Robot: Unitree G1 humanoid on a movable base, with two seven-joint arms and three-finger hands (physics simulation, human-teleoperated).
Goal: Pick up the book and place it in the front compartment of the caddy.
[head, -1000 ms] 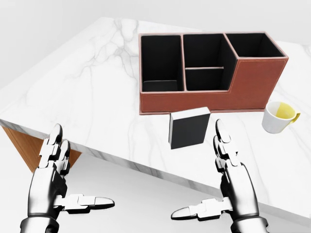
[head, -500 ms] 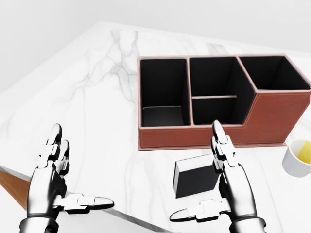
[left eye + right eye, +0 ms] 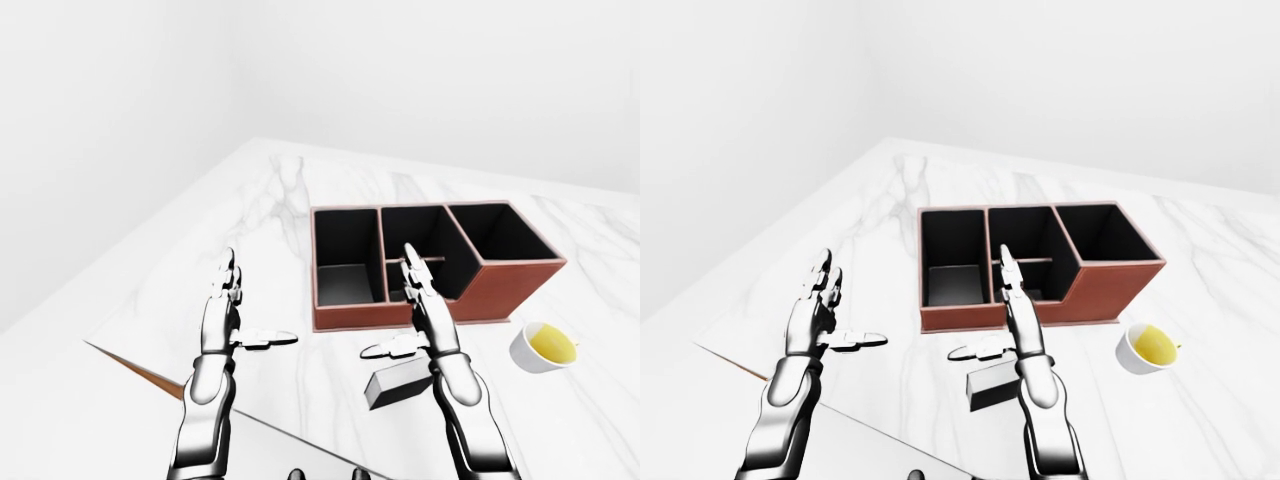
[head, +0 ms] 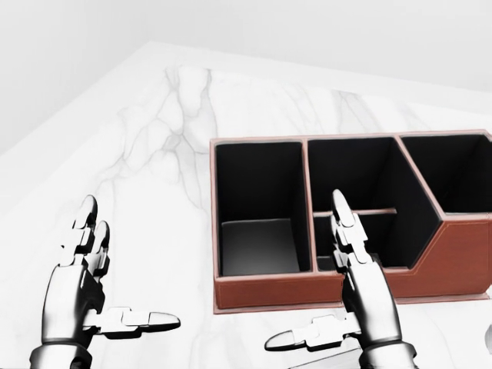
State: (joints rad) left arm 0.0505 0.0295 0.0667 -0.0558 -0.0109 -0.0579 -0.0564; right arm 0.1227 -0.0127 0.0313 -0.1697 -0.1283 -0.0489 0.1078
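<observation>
1. White marble table (image 3: 250,220) sat under plain white walls; a wooden edge showed at its lower left corner in the left-eye view.
2. Landmark was the brown caddy (image 3: 500,295) with black inside, standing on the table, split into several compartments.
3. Book (image 3: 398,386), dark and standing upright, was on the table just below the caddy's lower wall in the left-eye view, not in any compartment.
4. Right hand (image 3: 432,325) hovered between the caddy and the book, fingers straight and spread, thumb out to the left, gripping nothing; whether it touched the book was hard to tell, since the hand partly covered it.
5. Left hand (image 3: 226,315) hovered left of the caddy over bare marble, fingers also straight, thumb pointing toward the caddy, empty.
6. White cup (image 3: 541,347) with yellow inside stood on the table below the caddy's right end, apart from it.
7. Head view showed the caddy close up, with both hands below it.
</observation>
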